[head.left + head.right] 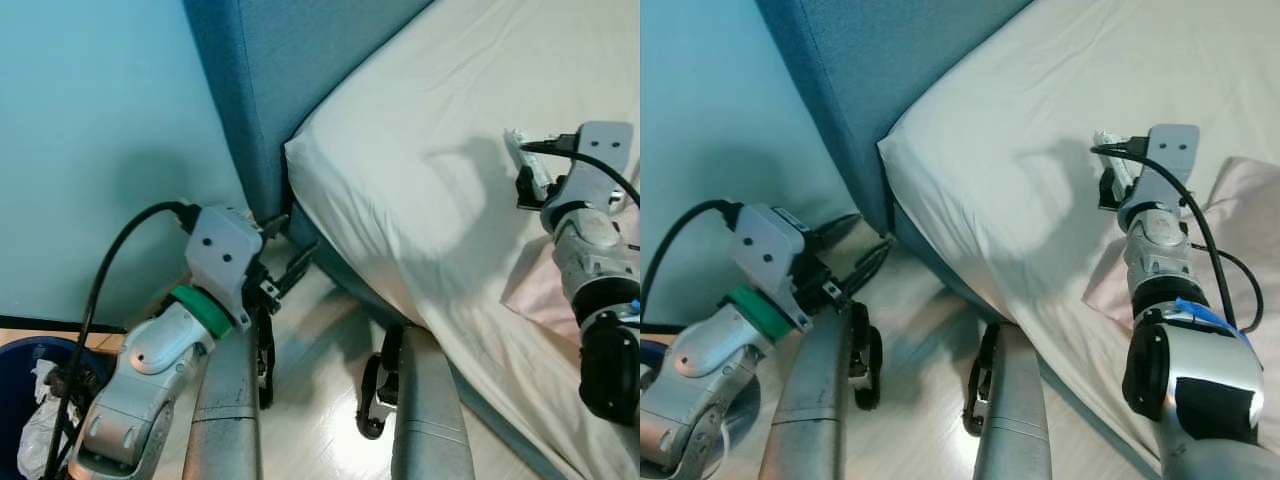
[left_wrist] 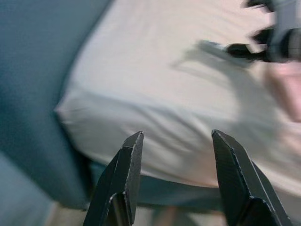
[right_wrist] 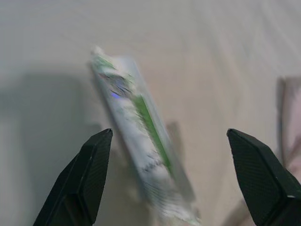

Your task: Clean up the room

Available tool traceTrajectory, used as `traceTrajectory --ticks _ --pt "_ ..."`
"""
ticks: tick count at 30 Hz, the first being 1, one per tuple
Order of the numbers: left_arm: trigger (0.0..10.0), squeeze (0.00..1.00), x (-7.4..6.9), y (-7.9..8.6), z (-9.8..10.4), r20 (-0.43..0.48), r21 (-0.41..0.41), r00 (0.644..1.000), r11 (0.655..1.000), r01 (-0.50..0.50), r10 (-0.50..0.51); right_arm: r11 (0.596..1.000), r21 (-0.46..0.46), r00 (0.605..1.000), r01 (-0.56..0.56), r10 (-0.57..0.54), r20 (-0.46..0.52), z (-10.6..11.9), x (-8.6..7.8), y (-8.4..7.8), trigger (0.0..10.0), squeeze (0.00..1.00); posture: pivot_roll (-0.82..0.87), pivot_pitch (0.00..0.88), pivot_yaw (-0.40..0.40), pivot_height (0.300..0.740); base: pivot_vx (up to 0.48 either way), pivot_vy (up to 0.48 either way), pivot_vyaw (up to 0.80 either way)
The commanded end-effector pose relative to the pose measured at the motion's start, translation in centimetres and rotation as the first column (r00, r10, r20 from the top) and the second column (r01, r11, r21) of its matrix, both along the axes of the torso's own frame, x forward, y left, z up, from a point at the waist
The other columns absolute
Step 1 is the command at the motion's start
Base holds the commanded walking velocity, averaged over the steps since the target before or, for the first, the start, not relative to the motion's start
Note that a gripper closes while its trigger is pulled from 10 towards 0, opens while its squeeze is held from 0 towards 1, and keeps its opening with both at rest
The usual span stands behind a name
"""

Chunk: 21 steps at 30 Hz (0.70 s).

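Note:
A white and green wrapper (image 3: 141, 146) lies flat on the white bed sheet (image 1: 420, 180), near the mattress's right side (image 1: 523, 152). My right gripper (image 3: 174, 179) hovers just above it, open, with one black finger on each side and nothing between them. The right arm (image 1: 590, 220) reaches out over the bed. My left gripper (image 2: 176, 179) is open and empty. It is raised beside the mattress corner (image 1: 300, 235) and points toward the bed.
A blue upholstered headboard (image 1: 270, 80) stands against the teal wall (image 1: 90, 150). A pink cloth (image 1: 1240, 200) lies on the bed under my right arm. A dark blue bin (image 1: 25, 365) with crumpled waste stands on the floor at far left. My silver legs (image 1: 228, 410) are on pale flooring.

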<state>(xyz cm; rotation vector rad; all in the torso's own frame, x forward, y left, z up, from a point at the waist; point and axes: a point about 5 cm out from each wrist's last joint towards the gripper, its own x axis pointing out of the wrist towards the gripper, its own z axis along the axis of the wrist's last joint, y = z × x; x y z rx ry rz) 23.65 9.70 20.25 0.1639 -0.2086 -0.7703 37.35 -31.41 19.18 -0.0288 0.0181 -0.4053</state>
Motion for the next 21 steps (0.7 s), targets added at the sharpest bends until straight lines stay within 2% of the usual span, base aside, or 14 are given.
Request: traceTrajectory --ticks 1,9,18,19,20,21 --pt "10.0 0.00 -0.9 -0.7 -0.7 -0.034 0.023 0.997 0.998 0.063 -0.062 0.993 0.098 0.997 0.063 -0.058 -0.057 -2.3 -1.4 -1.4 10.0 0.00 0.33 0.500 0.034 0.615 0.000 0.000 0.00" --pt "10.0 0.00 -0.9 -0.5 -0.5 -0.037 0.053 0.997 0.996 0.066 -0.064 0.979 0.175 0.992 0.100 -0.085 -0.090 -3.8 -2.4 -2.3 10.0 0.00 0.34 0.496 0.049 0.615 0.000 0.000 0.00" --pt "10.0 0.00 -0.6 -0.2 -0.3 -0.032 0.057 0.998 0.997 0.048 -0.046 0.974 0.197 0.989 0.114 -0.094 -0.110 -4.4 -2.7 -2.6 10.0 0.00 0.35 0.492 0.057 0.615 0.000 0.000 0.00" --pt "10.0 0.00 -0.5 -0.2 -0.3 -0.032 0.057 0.999 0.998 0.042 -0.040 0.976 0.192 0.990 0.107 -0.087 -0.109 -4.4 -2.7 -2.6 6.7 0.00 0.35 0.492 0.058 0.615 0.000 0.000 0.00" --pt "10.0 0.00 -0.5 -0.2 -0.2 -0.031 0.057 0.999 0.998 0.039 -0.037 0.978 0.184 0.991 0.103 -0.083 -0.109 -4.3 -2.7 -2.6 3.9 0.00 0.35 0.491 0.057 0.615 0.000 0.000 0.00" --pt "10.0 0.00 -0.5 -0.2 -0.2 -0.031 0.057 0.999 0.998 0.039 -0.037 0.978 0.184 0.991 0.103 -0.083 -0.109 -4.3 -2.7 -2.6 3.9 0.00 0.35 0.491 0.057 0.615 0.000 0.000 0.00"
